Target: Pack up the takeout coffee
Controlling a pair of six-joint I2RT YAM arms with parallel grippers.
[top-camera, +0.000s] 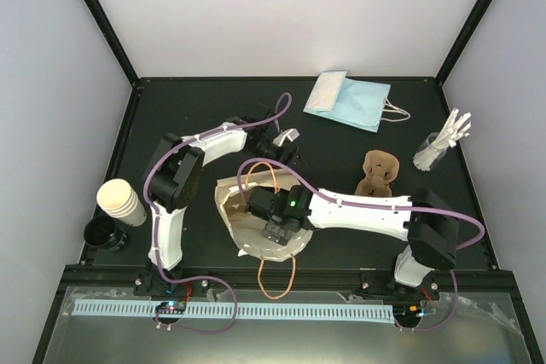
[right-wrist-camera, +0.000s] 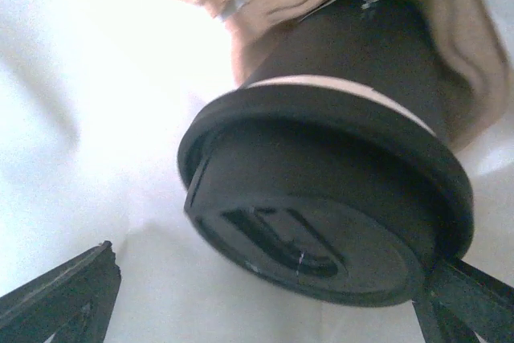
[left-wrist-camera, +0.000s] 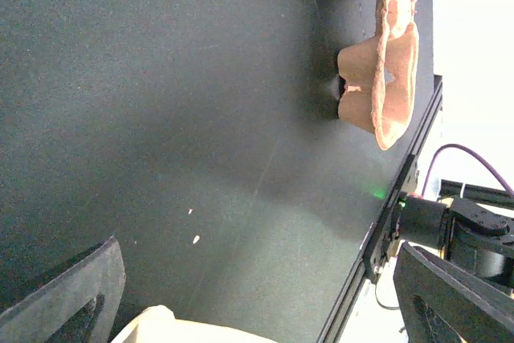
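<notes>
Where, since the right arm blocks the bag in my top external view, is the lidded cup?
Observer: The right wrist view shows the takeout coffee in the paper bag, its black lid facing the camera.
Operator: Is the right gripper clamped on it?
Observer: No. The right gripper has its jaws wide apart around the lid.
Operator: And the left gripper?
Observer: The left gripper is open over the table, looking toward the pulp carrier.
</notes>
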